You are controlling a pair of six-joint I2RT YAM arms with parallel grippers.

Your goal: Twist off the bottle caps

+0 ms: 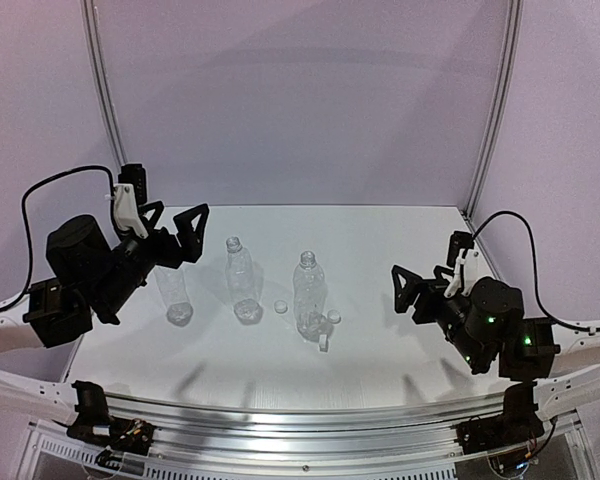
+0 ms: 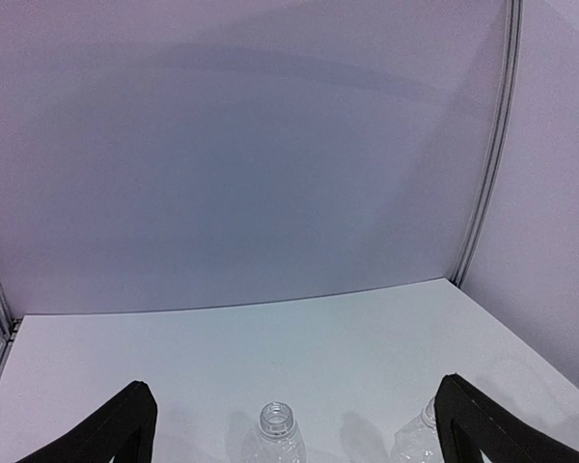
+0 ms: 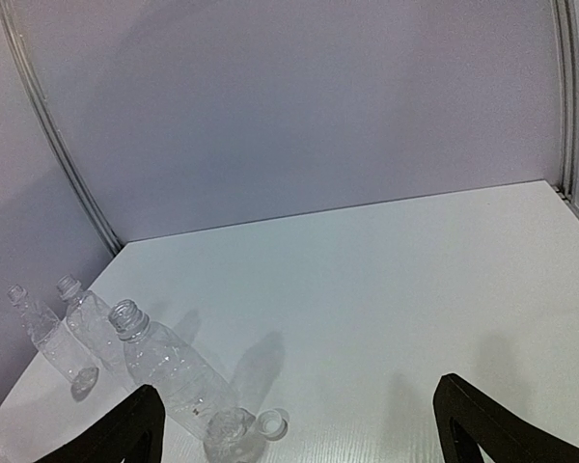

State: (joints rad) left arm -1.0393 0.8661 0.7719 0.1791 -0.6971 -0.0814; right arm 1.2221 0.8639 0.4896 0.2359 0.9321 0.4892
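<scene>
Three clear bottles (image 1: 242, 280) upright on table (image 1: 400, 240), loose caps (image 1: 280, 307) beside them, left jaws spread, right jaws spread

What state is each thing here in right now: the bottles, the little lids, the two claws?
Left bottle: upright, neck hidden behind the gripper.
Middle bottle: upright, cap off.
Right bottle: upright, cap off.
Bottle caps: off, lying loose by the bottles.
Left gripper: open, empty.
Right gripper: open, empty.

soft even light, faint shadows
</scene>
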